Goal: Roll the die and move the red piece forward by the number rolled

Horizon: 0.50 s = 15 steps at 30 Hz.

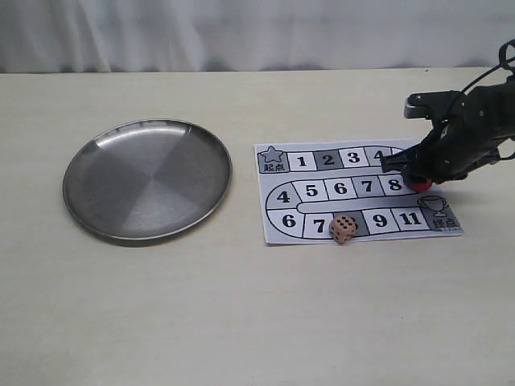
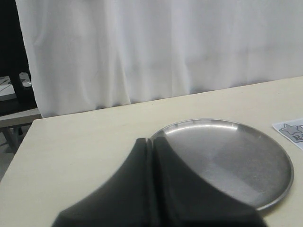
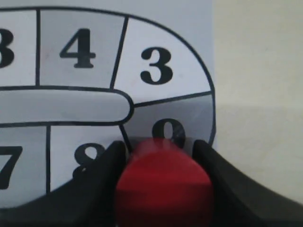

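Observation:
The red piece (image 3: pixel 163 189) sits between the black fingers of my right gripper (image 3: pixel 160 147), which is shut on it at the right bend of the numbered paper board (image 1: pixel 354 191), near the square marked 9. From the exterior view only a bit of the red piece (image 1: pixel 419 184) shows under the right gripper (image 1: pixel 409 172). The tan die (image 1: pixel 344 229) rests on the board's bottom row, by the front edge between squares 7 and 9, well apart from the gripper. My left gripper (image 2: pixel 152 142) is shut and empty, held level well above the table, away from the plate.
A round steel plate (image 1: pixel 147 178) lies empty on the left of the table; its rim (image 2: pixel 265 203) also shows in the left wrist view. A white curtain hangs behind the table's far edge. The board's start star (image 1: pixel 273 157) is at its upper left.

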Motion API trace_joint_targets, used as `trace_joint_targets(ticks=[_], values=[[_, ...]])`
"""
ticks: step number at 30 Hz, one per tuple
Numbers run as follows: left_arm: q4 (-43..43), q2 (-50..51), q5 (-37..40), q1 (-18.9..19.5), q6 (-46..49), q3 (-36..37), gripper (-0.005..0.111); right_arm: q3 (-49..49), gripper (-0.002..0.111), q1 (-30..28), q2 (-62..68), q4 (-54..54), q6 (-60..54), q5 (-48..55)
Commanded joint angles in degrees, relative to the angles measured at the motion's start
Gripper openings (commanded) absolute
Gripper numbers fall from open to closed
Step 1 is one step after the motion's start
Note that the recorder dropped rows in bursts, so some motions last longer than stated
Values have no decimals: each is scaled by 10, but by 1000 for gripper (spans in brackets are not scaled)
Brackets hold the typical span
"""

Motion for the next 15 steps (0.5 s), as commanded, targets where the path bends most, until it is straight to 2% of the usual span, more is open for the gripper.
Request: trace_joint_targets(ticks=[1,8,10,12,15], values=[[-1,-1,-5,-5,-1,1,0,2,5,-3,1,-2,1,-18],[-1,-1,-5,-5,-1,1,0,2,5,-3,1,-2,1,-15],[-1,-1,-5,-5,-1,1,0,2,8,-3,1,-2,1,-15],[-1,-1,-5,-5,-1,1,0,2,17,-3,1,-2,1,-15],[-1,-1,-5,-5,-1,1,0,2,37,-3,1,-2,1,-15]])
